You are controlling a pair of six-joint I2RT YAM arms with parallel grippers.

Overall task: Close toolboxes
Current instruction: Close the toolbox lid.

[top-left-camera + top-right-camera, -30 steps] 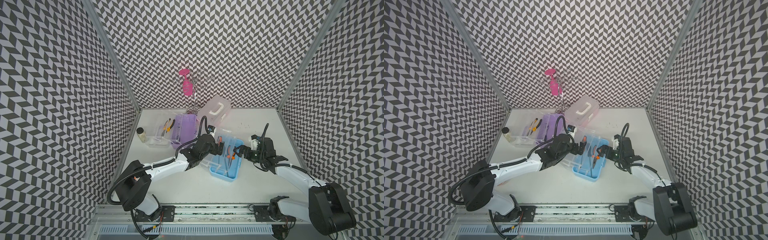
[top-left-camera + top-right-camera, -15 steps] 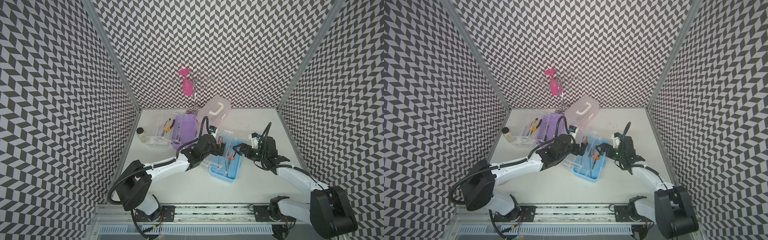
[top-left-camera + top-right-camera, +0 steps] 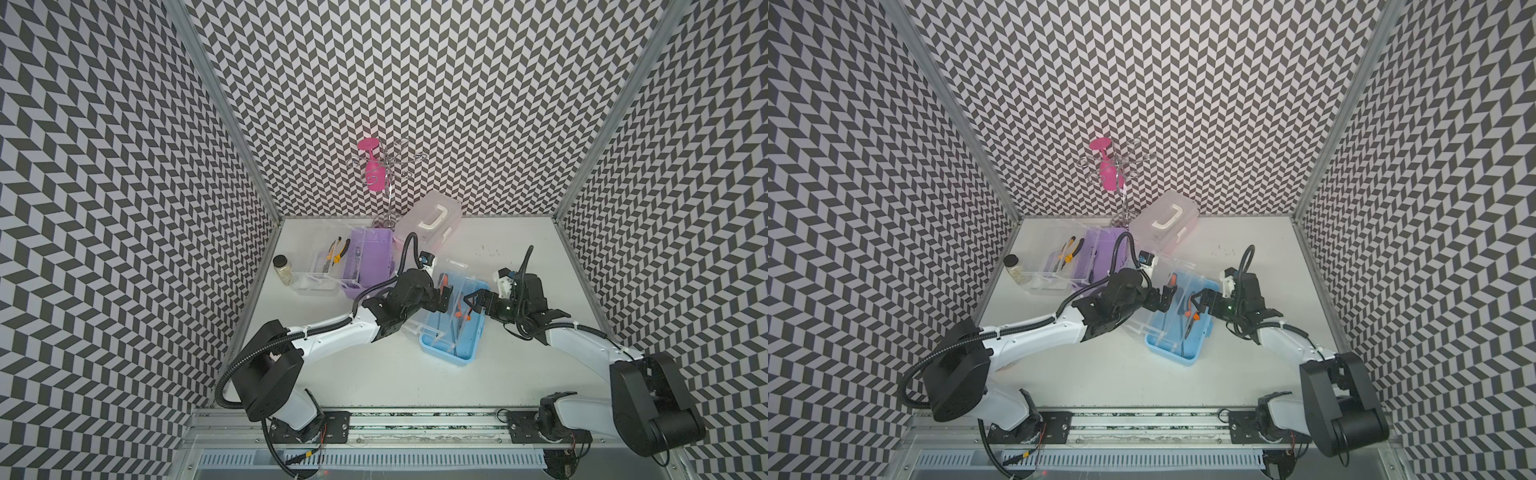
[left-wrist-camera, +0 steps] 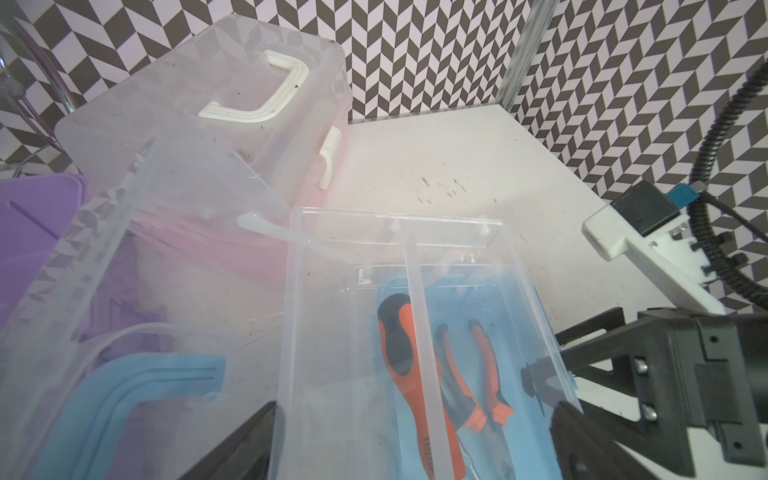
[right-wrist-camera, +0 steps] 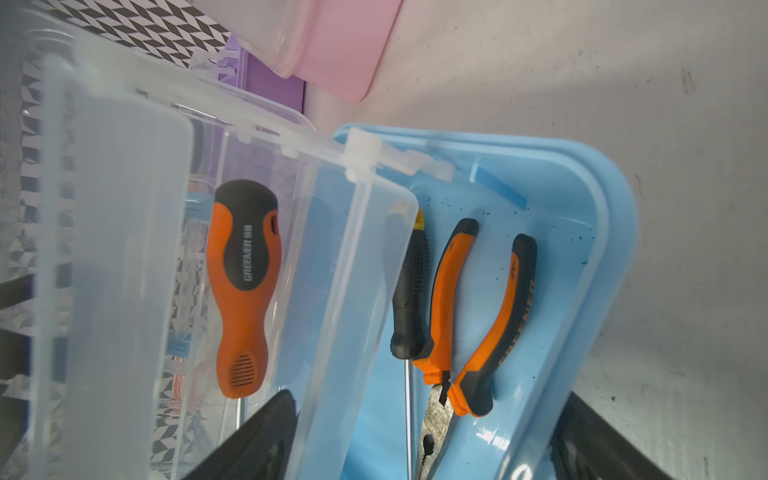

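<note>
The right gripper point(image 3: 468, 306) stands with its jaws spread wide over the right-hand rim of the light blue toolbox point(image 3: 468, 340), just right of centre in both top views. The right wrist view shows that rim running between its dark fingers point(image 5: 266, 436), which are not closed on it. Opposite, reaching in from frame left, the left gripper point(image 3: 448, 298) sets one finger on each side of the clear tray point(image 4: 332, 332), which sits tilted in the blue base. Whether those fingers press on the tray cannot be told. An orange screwdriver point(image 5: 243, 282) lies in the tray, with a black screwdriver point(image 5: 409, 291) and orange pliers point(image 5: 478, 316) on the blue floor beside it. The box is open, and its clear lid point(image 4: 124, 249) with a blue handle point(image 4: 137, 386) lies toward the left arm. Up and to the left, the purple toolbox point(image 3: 370, 266) also lies open, with clear plastic spread along its left side and yellow-handled pliers point(image 3: 338, 257) resting there. The pink toolbox point(image 3: 428, 216) sits against the back wall in the upper centre, its lid down and its white handle point(image 3: 434, 216) on top. A small jar point(image 3: 282, 270) stands at the table's point(image 3: 374, 374) left edge, and a wire rack holds a pink glass point(image 3: 372, 170) at the rear.
</note>
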